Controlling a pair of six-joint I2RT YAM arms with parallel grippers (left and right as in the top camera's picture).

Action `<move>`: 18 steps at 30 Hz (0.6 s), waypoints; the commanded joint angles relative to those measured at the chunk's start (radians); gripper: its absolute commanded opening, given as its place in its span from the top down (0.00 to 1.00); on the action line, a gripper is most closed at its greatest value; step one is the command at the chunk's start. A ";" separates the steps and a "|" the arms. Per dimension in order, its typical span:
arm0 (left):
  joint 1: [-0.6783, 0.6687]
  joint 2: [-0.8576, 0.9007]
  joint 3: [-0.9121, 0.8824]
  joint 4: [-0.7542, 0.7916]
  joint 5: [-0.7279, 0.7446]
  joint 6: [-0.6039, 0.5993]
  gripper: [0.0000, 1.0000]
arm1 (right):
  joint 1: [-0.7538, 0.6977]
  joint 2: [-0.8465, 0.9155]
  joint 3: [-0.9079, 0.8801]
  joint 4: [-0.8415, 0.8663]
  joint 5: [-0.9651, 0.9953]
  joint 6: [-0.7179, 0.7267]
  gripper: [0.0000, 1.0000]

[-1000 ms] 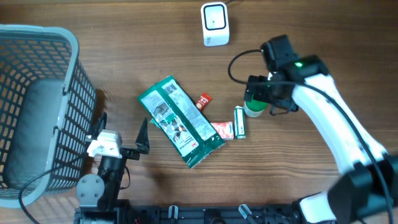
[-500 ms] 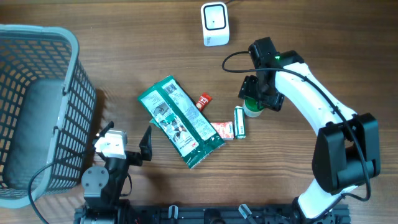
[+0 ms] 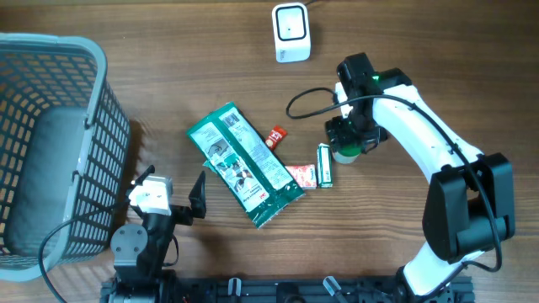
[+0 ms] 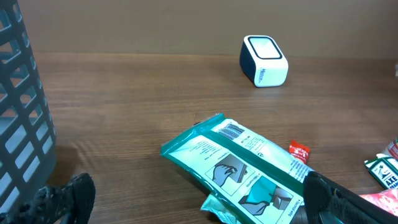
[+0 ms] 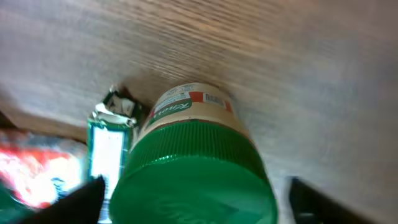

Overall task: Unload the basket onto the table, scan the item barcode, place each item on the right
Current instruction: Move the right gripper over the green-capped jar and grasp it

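Observation:
A jar with a green lid (image 5: 193, 174) and a red and white label stands upright on the table. My right gripper (image 5: 199, 208) hangs over it, open, with one finger on each side of the lid and a gap showing on the right. From overhead, the right gripper (image 3: 347, 141) covers most of the jar (image 3: 342, 154). The white barcode scanner (image 3: 291, 32) stands at the back of the table, apart from the jar. My left gripper (image 4: 202, 208) is open and empty, well above the table to the left of a green packet (image 4: 249, 162).
A grey mesh basket (image 3: 99, 59) fills the left side. Beside the jar lie a small green and white box (image 3: 324, 164), a red and white sachet (image 3: 301, 175) and a small red sachet (image 3: 275, 136). The green packet (image 3: 246, 164) lies diagonally mid-table.
The right wrist has turned and settled lower over the jar, which has stayed in place. The left gripper shifted slightly toward the front edge early on, then held still.

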 commanded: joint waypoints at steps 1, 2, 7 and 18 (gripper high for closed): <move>-0.003 -0.001 -0.004 -0.001 0.009 -0.010 0.00 | 0.001 0.025 0.018 0.008 0.126 -0.170 0.01; -0.003 -0.001 -0.004 -0.001 0.009 -0.010 0.00 | 0.001 0.023 0.029 0.004 0.125 -0.155 0.00; -0.003 -0.001 -0.004 -0.001 0.009 -0.010 0.00 | 0.002 0.010 0.212 -0.221 0.124 0.065 0.00; -0.003 -0.001 -0.004 0.000 0.009 -0.010 0.00 | 0.001 0.010 0.480 -0.349 -0.283 0.668 0.00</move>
